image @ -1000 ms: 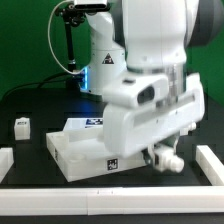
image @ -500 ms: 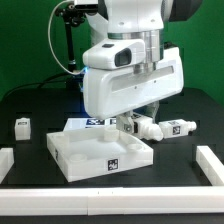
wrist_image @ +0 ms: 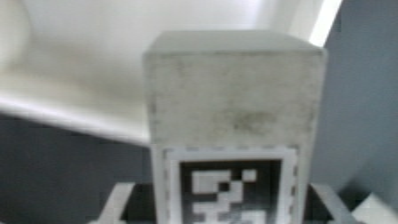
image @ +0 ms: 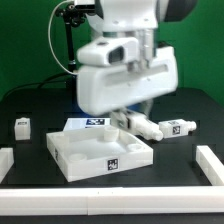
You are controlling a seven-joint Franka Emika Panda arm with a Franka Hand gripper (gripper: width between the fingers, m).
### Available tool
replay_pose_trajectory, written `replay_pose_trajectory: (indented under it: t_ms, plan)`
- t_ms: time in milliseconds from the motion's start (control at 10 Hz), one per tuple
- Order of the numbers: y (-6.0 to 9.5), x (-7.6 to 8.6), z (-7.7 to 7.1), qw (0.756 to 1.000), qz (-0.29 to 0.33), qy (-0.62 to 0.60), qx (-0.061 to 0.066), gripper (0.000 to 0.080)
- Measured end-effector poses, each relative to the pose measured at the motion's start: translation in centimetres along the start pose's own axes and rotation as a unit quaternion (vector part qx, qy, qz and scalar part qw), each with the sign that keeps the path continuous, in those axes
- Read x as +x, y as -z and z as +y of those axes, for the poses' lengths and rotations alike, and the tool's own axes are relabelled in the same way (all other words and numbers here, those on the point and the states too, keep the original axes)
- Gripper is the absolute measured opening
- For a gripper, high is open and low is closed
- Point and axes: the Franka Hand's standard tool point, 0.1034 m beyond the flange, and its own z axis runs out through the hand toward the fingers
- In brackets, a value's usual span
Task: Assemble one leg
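My gripper [image: 130,119] is shut on a white leg [image: 146,125] and holds it roughly level, just above the back right corner of the large white square panel [image: 82,157]. In the wrist view the held leg [wrist_image: 231,95] takes up the middle of the frame. Its black-and-white tag [wrist_image: 228,190] sits between my fingers [wrist_image: 128,203]. A second leg [image: 178,128] lies on the black table just to the exterior view's right of the held one. A third leg [image: 22,126] stands at the far left.
The marker board [image: 90,123] lies behind the panel. White rails border the table at the front left [image: 8,158], front right [image: 211,164] and along the front edge [image: 110,191]. A black stand [image: 66,45] rises at the back left.
The arm has risen and moved back from low at the panel's front right, carrying the leg up and towards the panel's back right corner.
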Motion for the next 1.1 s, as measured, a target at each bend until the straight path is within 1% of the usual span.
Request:
replay_pose_trajectory:
  t_ms: [100,200,300,500,800,900,1000,1100]
  plan:
    - [0.9,-4.2,-0.2,1.000,-0.011,-0.009,0.000,0.0284]
    - [1.4,-7.1,0.1,0.999,-0.013,-0.028,-0.006,0.0284]
    - [1.4,-9.3,-0.3,0.998,-0.016,-0.054,-0.009,0.0284]
    - [1.2,-9.0,-0.4,0.998,-0.015,-0.053,-0.007,0.0284]
    - [1.0,-9.2,-0.4,0.998,-0.016,-0.055,-0.006,0.0284]
    - [0.4,-10.4,-0.1,0.998,-0.014,-0.064,-0.010,0.0284]
    - [-0.4,-13.1,0.1,0.998,-0.020,-0.066,-0.010,0.0284]
    - [-1.0,-15.8,0.5,0.998,-0.028,-0.061,-0.006,0.0284]
